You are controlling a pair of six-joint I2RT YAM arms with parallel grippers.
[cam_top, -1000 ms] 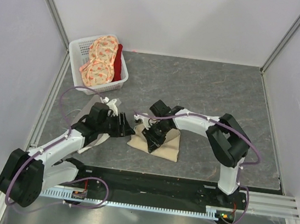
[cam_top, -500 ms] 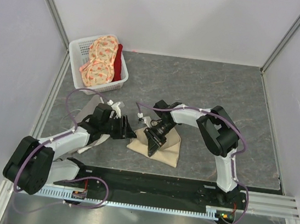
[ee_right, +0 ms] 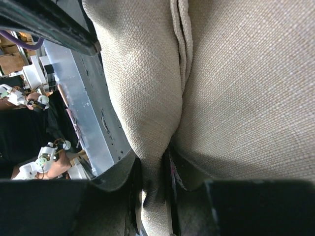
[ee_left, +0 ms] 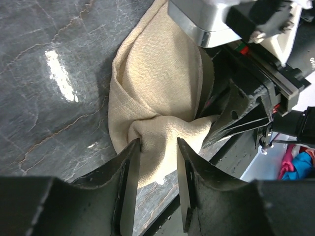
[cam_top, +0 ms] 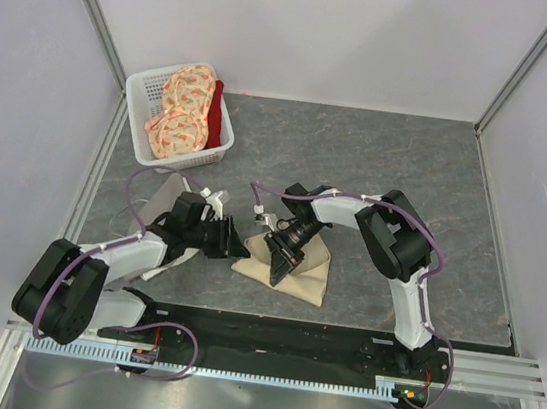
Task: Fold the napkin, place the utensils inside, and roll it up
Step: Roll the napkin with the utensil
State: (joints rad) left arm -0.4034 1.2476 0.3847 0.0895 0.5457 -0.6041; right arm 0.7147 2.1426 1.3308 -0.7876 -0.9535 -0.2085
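Observation:
The beige napkin lies bunched on the grey table between the two arms. In the left wrist view the napkin is gathered into a knot-like fold. My left gripper has a finger on each side of that fold, with cloth filling the gap. My left gripper sits at the napkin's left edge. My right gripper presses down on the napkin's middle. Seen from the right wrist, a ridge of the napkin is pinched in the shut right gripper. The utensils are hidden.
A white basket at the back left holds orange floral cloths and a red one. A grey-and-white cloth lies under the left arm. A black rail runs along the table's near edge.
My left gripper slid right up to the napkin's edge and its jaws narrowed around the cloth. The right arm drew in, with its gripper staying on the napkin.

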